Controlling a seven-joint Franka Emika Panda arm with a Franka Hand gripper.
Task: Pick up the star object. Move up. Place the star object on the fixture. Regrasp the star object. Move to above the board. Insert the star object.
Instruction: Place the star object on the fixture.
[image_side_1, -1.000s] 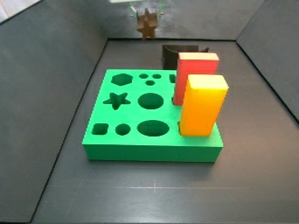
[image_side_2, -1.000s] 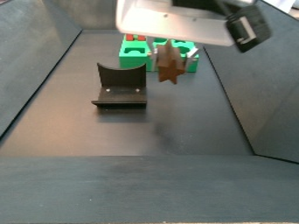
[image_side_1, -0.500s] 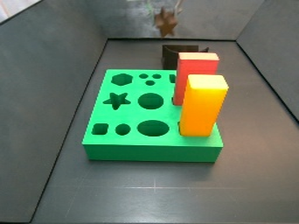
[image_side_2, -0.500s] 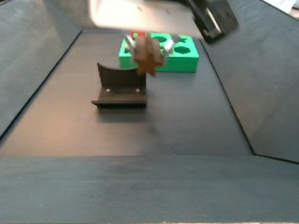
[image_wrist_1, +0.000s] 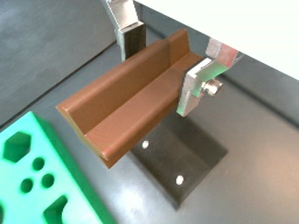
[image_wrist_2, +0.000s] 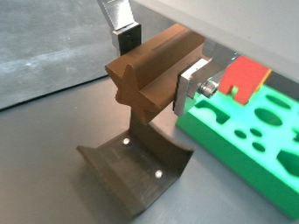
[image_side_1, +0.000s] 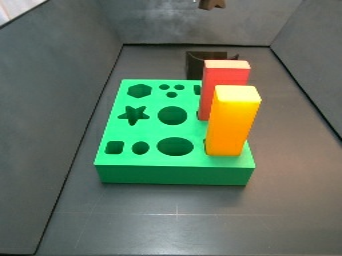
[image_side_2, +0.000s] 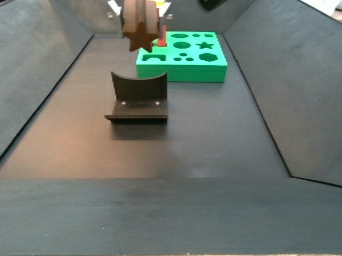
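The star object (image_wrist_1: 122, 105) is a dark-brown peg with a star-shaped end (image_wrist_2: 146, 83), held level between the fingers of my gripper (image_wrist_1: 163, 63), which is shut on its far end. It hangs above the fixture (image_wrist_2: 135, 166), whose black bracket and base plate show below it in both wrist views. In a side view the star object (image_side_2: 139, 32) hovers over the fixture (image_side_2: 136, 98), clear of it. The green board (image_side_1: 147, 135) with its star hole lies beyond the fixture (image_side_1: 203, 62). Only the peg's lowest tip (image_side_1: 210, 4) shows at the other side view's upper edge.
A red block (image_side_1: 225, 85) and a taller yellow-orange block (image_side_1: 234, 120) stand in the board's right side. The red block (image_wrist_2: 246, 74) shows close beside the gripper in a wrist view. Grey walls slope up round the dark floor (image_side_2: 174, 150).
The gripper has carried the star object upward and sideways until it is over the fixture. In one side view it has risen almost out of the picture.
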